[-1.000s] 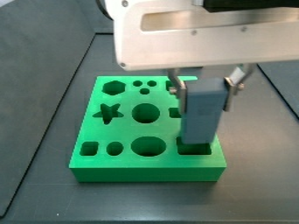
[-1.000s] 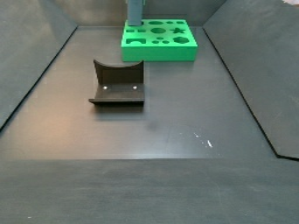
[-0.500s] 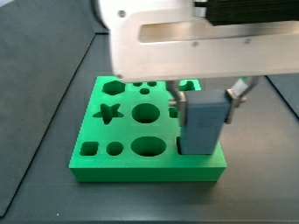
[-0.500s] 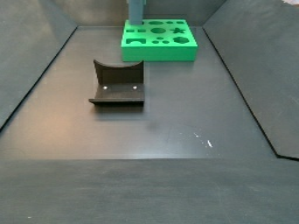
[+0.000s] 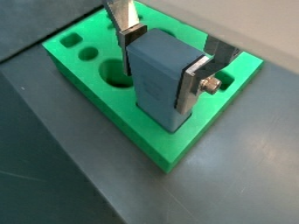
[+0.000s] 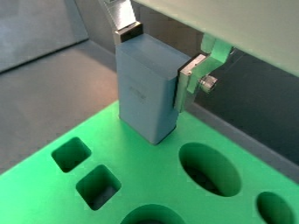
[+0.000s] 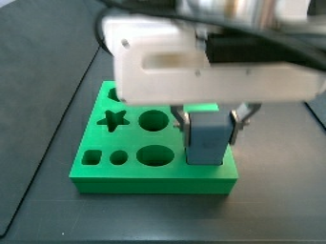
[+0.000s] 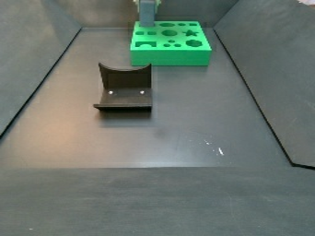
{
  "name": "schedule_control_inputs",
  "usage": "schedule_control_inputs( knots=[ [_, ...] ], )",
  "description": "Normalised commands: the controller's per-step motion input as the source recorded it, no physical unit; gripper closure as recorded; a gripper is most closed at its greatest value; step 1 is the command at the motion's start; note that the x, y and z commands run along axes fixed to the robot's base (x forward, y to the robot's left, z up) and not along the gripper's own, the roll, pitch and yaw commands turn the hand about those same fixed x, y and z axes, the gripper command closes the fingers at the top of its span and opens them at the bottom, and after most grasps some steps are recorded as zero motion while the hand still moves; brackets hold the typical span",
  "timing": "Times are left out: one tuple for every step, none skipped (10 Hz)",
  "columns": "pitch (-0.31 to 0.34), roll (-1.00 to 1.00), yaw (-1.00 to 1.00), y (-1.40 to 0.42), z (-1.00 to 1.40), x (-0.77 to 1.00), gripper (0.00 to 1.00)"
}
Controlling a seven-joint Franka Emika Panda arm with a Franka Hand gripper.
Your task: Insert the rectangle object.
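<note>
The rectangle object (image 5: 162,87) is a plain blue-grey block, upright between my fingers. My gripper (image 5: 160,63) is shut on its upper part, with a silver finger (image 5: 126,31) on each side. The block's lower end sits in a hole at the corner of the green board (image 5: 176,144). Both wrist views show this; in the other the block (image 6: 143,92) rises from the board (image 6: 128,179) within my gripper (image 6: 158,54). In a side view the block (image 7: 204,141) stands at the board's (image 7: 140,176) near right corner under my gripper (image 7: 208,124). From far off the block (image 8: 146,13) and board (image 8: 172,53) look small.
The board has several other cut-outs: round holes (image 7: 158,153), a star (image 7: 113,119), small squares (image 6: 72,154). A dark grey block with a curved notch (image 8: 123,88) lies on the dark floor, well away from the board. Dark walls (image 8: 37,83) border the floor.
My gripper has moved down with the block. The block now stands lower in the board's corner hole, with less of it showing above the board.
</note>
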Motion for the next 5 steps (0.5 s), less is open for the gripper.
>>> schedule_control_inputs(
  knots=[
    [0.073, 0.06, 0.0, 0.0, -0.4, 0.2, 1.0],
    [0.076, 0.09, 0.0, 0.0, -0.36, 0.18, 1.0],
    [0.009, 0.0, -0.09, 0.0, -0.14, 0.06, 1.0],
    [0.0, -0.09, -0.05, 0.11, 0.0, 0.0, 1.0],
    [0.0, 0.0, 0.0, 0.0, 0.0, 0.0, 1.0]
  ],
)
